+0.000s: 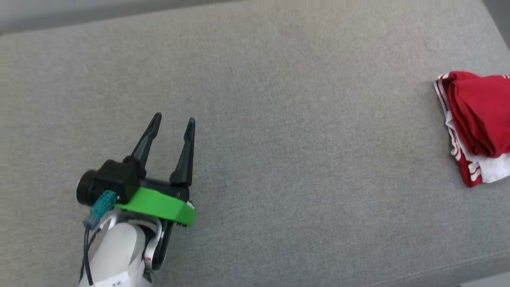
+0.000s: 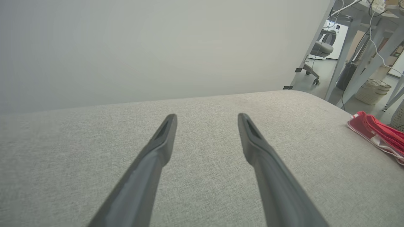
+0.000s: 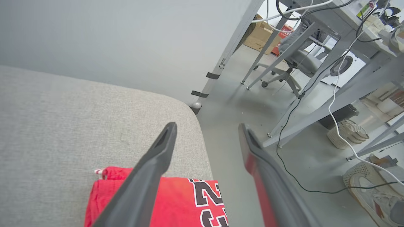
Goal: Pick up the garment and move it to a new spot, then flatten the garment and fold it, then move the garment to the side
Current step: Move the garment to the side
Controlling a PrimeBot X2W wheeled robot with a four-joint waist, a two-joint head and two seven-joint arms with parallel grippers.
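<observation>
Lying folded at frame's far right on the cushion [image 1: 279,119]: garment [image 1: 478,111] | right end effector [image 3: 207,126] released, over it, nearer | left end effector [image 1: 174,118] released, lower left, well apart.

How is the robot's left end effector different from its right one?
The left end effector is over bare grey cushion; the right end effector is over the folded red garment. The left end effector points toward the plain wall; the right end effector points past the cushion's corner toward the floor. Both are open and hold nothing.
</observation>
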